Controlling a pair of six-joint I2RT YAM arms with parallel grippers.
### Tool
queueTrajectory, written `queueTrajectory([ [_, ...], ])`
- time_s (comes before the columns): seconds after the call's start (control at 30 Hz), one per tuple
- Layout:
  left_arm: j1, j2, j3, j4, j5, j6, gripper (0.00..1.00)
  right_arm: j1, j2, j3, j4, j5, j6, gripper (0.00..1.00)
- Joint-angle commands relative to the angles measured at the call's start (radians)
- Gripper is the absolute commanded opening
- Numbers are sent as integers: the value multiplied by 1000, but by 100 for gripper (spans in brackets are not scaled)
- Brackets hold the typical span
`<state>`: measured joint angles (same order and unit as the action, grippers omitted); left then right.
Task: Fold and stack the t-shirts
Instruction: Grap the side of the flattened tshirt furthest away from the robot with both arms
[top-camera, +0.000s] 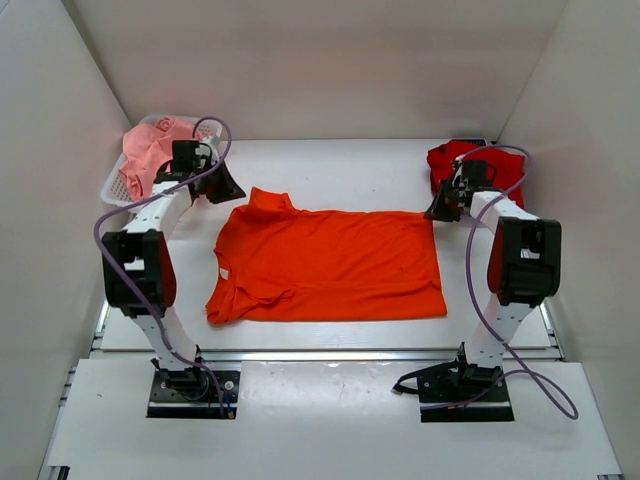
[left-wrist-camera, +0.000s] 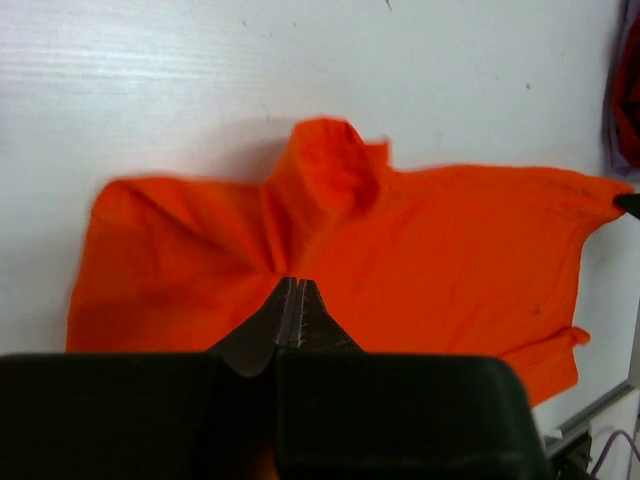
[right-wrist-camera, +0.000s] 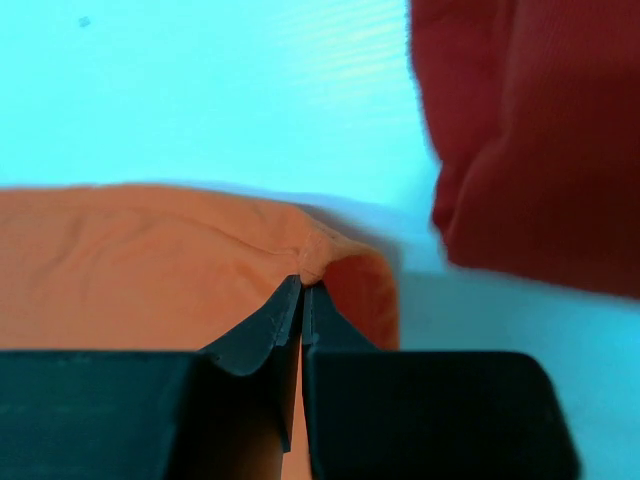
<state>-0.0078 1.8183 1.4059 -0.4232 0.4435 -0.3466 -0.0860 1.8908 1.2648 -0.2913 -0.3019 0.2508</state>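
Tabletop (top-camera: 340, 165): basket (top-camera: 113, 188), seemingly pink t-shirt (top-camera: 148, 155) inside

**Centre:** orange t-shirt (top-camera: 330, 265), plain bright orange, no print.
**Far right of it:** red t-shirt (top-camera: 445, 158), a darker plain red.
**Far left of it:** pink t-shirt (top-camera: 150, 150), pale salmon, in a white mesh basket (top-camera: 112, 188).
**Beneath it:** white table (top-camera: 340, 170).
**Either side of it:** left arm (top-camera: 165, 213) and right arm (top-camera: 490, 207), white with black-and-red housings and purple cables (top-camera: 97, 232).
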Motion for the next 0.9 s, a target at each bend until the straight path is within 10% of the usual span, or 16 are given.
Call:
queueTrajectory([
  [0.0,6,-158,-64,-29,31,52,0,0,-137,-60,47,-58,-41,0],
  [0.4,-7,-329,-346,29,-44,80,0,-52,-380,-344,87,-161,-53,0],
  [0.57,-50,-188,-306,124,-115,9,46,-23,-329,-315,80,-157,-54,1],
  [0.87,-61,13,-205,205,-167,-64,49,-21,-318,-318,103,-174,-38,0],
])
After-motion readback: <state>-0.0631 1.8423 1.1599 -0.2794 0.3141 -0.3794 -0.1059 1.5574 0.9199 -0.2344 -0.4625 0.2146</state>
